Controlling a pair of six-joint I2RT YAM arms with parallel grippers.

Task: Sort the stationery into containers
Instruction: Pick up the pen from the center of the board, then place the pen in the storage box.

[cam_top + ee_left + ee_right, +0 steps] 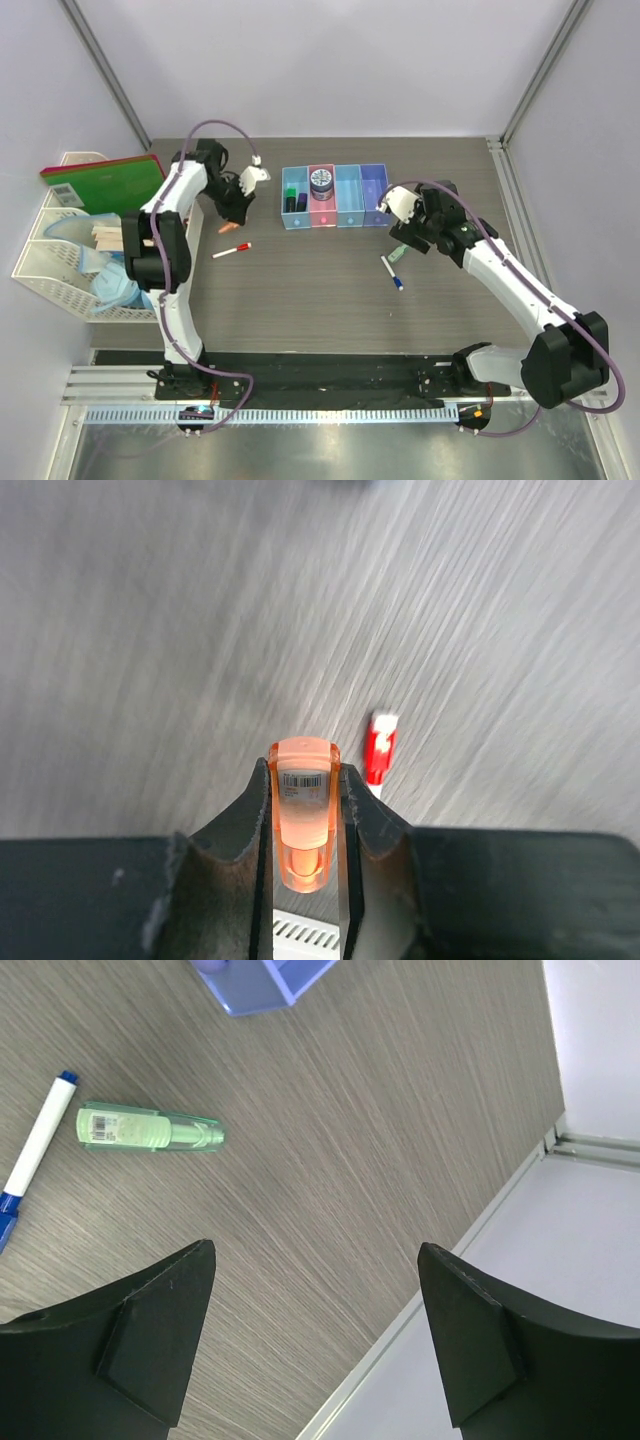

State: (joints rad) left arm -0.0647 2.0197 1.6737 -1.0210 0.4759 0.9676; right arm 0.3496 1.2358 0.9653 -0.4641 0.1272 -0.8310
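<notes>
The left gripper (303,775) is closed on a short translucent orange tube with a barcode label (302,825), which is clamped between the 2 black fingers with its rounded end standing out past the tips. Whether it is a highlighter or something else cannot be told. In the top view this gripper (235,207) is held above the dark grey wood-grain table (320,310), to the left of the row of 4 joined translucent plastic bins (349,223) and not yet over it. A white marker with a red cap (232,250) lies on the table near it.

The right gripper (315,1250) is wide open and nothing is held in it. It hangs above the table near the purple-blue end bin (265,980). Close to it a translucent green tube with a barcode label (150,1128) and a white marker with a blue cap (35,1150) lie near each other on the table.

A round blue jar (321,180) is already placed in the pink bin, and short black items (291,203) are seen in the left light blue bin.

The step in hand is judged to be the carrying of the orange tube to a bin. For the next move, the left gripper must be brought to the right until the tube is inside 1 bin's walls. It must then be lowered and opened. 3 items are left on the table.
</notes>
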